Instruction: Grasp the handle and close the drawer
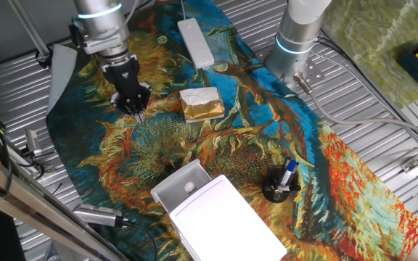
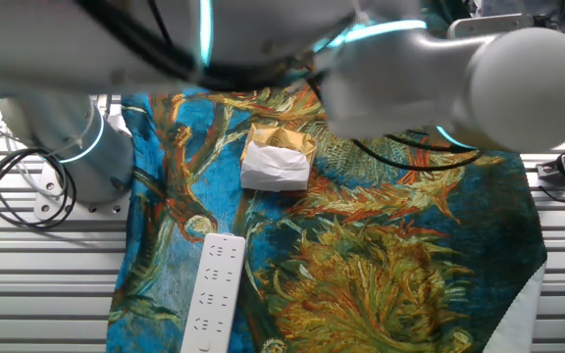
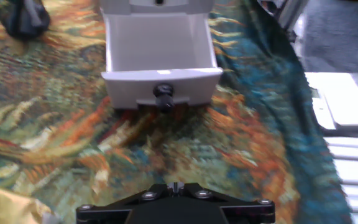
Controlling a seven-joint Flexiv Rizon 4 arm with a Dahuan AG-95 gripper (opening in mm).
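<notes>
The drawer (image 1: 174, 190) is a shallow light-grey tray that stands pulled out of a white flat-topped box (image 1: 223, 221) at the near edge of the cloth. In the hand view the drawer (image 3: 129, 84) is open and empty, straight ahead. The handle (image 1: 189, 187) is a small round knob on its front wall; it looks dark in the hand view (image 3: 164, 96). My gripper (image 1: 139, 116) hangs at the far left over the cloth, well away from the drawer, with its fingers together and empty. In the hand view only its black base (image 3: 174, 186) shows.
A gold-and-white wrapped block (image 1: 202, 104) lies mid-cloth and also shows in the other fixed view (image 2: 278, 157). A white power strip (image 1: 195, 41) lies at the back. A black holder with pens (image 1: 280, 185) stands right of the box. My own arm's base (image 1: 300, 36) stands behind.
</notes>
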